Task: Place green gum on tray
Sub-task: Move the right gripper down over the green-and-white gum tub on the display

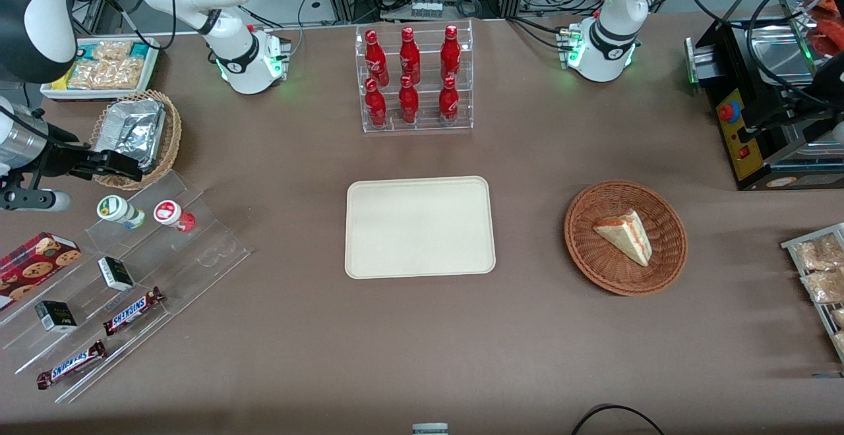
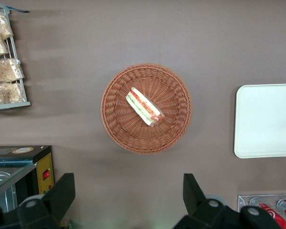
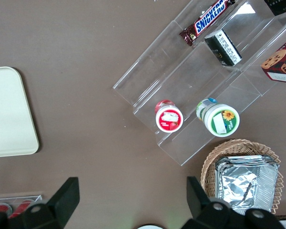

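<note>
brown table (image 1: pixel 297 329), tray (image 1: pixel 420 227), wicker basket (image 1: pixel 625 237), clear stepped stand (image 1: pixel 165 263)

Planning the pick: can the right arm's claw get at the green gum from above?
Probably yes: the open claw hovers near the green gum, whose lid shows uncovered; the red-lidded bottle stands beside it, apart.

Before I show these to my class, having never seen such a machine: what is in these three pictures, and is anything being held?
Two white robot arms stand at a brown table. One picture looks down from the front; the other two come from cameras on the arms' wrists. The working arm's gripper hangs open above a foil-lined wicker basket, holding nothing. Just nearer the front camera, on a clear stepped shelf, stands the green gum beside a red-lidded bottle, with chocolate bars lower down. The tray lies bare mid-table. Toward the parked arm's end, another basket holds a sandwich.
</note>
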`<act>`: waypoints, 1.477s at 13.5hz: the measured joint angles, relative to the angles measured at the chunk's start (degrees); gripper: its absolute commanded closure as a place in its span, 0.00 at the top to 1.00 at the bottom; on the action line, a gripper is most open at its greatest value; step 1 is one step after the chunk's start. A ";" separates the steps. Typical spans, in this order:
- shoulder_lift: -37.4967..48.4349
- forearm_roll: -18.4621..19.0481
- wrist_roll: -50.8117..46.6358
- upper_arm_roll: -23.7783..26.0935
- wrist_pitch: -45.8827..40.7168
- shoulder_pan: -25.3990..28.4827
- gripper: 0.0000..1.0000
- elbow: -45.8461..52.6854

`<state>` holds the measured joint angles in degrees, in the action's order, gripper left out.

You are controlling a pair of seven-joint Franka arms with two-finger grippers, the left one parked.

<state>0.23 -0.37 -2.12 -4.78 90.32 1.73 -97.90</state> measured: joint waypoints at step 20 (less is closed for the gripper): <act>2.23 -0.63 39.96 -1.56 25.37 -9.63 1.00 -20.97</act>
<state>2.47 -1.00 37.84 -6.34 115.69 -7.90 -118.87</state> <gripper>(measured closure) 0.000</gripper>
